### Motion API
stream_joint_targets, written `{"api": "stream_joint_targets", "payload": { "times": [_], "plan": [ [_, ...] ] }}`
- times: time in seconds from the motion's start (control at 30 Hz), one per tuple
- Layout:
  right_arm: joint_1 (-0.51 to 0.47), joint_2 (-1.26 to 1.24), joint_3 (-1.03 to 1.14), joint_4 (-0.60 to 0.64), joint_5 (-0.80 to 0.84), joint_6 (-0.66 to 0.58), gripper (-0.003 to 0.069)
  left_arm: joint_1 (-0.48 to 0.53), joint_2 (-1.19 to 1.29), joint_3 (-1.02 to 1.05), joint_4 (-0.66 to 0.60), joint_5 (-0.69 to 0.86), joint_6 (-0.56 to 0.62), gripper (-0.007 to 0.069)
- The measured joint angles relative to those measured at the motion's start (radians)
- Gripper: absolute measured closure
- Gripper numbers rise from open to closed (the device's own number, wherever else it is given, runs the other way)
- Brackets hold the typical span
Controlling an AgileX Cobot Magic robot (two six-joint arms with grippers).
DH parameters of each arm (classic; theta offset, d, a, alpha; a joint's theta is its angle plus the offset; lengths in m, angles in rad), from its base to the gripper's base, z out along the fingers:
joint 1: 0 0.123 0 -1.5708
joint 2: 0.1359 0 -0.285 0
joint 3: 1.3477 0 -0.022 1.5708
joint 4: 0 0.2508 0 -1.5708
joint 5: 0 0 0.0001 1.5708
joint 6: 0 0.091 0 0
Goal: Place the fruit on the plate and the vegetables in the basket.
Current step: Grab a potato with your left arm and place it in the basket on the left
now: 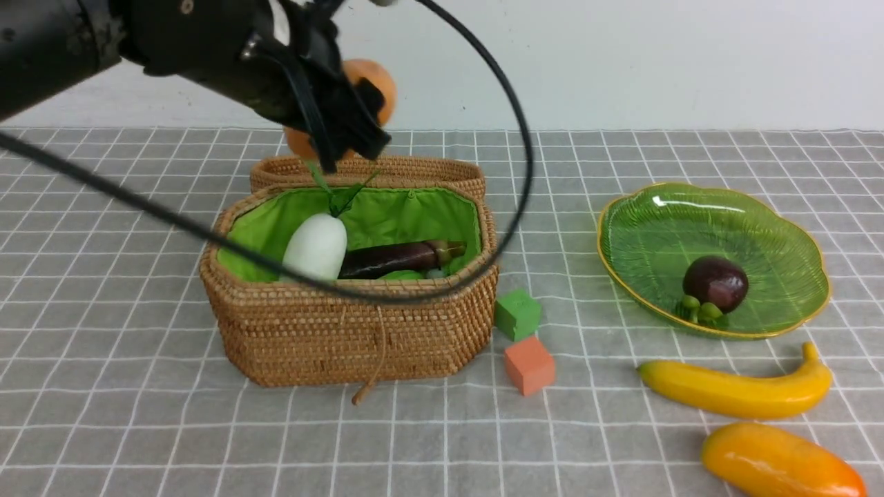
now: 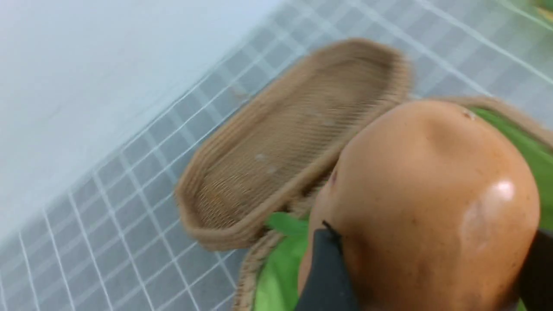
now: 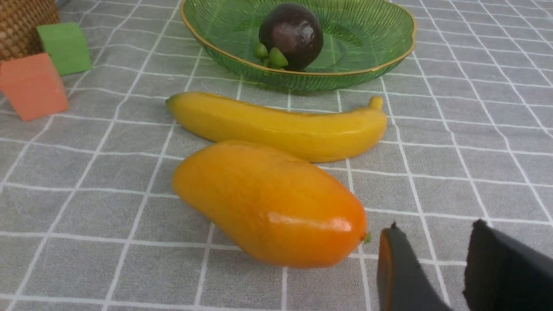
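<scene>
**A:** What has the left claw got hold of?

**B:** The left claw (image 1: pixel 345 128) is clamped across the middle of the potato (image 1: pixel 378 77). It holds it in the air above the far rim of the basket (image 1: pixel 345 331), left of the worktop's middle.

**A:** How will the potato handle?

**B:** It looks glossy, hard and rounded, so probably slippery. A grip across its waist suits it. Its long axis slants, with the upper end toward the worktop's right edge.

**A:** And the right claw?

**B:** The right claw (image 3: pixel 436 242) is partly open and empty, just beside the mango (image 3: pixel 268 203). The mango lies lengthwise along the near edge, by the near right corner.
</scene>
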Motion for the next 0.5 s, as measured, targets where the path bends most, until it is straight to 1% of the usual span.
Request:
{"api": "stream_joint_targets", "payload": {
  "times": [0.1,0.23,0.3,0.33,0.37,0.4,0.43,0.5],
  "plan": [
    [0.000,0.000,0.000,0.000,0.000,0.000,0.0417,0.018,0.078,0.000,-0.022,-0.004,-0.039,0.0125],
    [0.000,0.000,0.000,0.000,0.000,0.000,0.0417,0.003,0.194,0.001,-0.088,0.016,-0.043,0.0125],
    [0.000,0.000,0.000,0.000,0.000,0.000,0.0417,-0.013,0.232,0.002,-0.106,0.025,-0.040,0.0083],
    [0.000,0.000,0.000,0.000,0.000,0.000,0.0417,-0.015,0.234,0.002,-0.107,0.026,-0.040,0.0078],
    [0.000,0.000,0.000,0.000,0.000,0.000,0.0417,-0.024,0.241,0.002,-0.111,0.030,-0.037,0.0032],
    [0.000,0.000,0.000,0.000,0.000,0.000,0.0417,-0.026,0.241,0.002,-0.112,0.030,-0.035,0.0001],
    [0.000,0.000,0.000,0.000,0.000,0.000,0.0417,-0.026,0.240,0.002,-0.112,0.030,-0.035,0.0001],
    [0.000,0.000,0.000,0.000,0.000,0.000,0.0417,-0.028,0.218,0.002,-0.112,0.036,-0.034,-0.0036]
  ]
}}
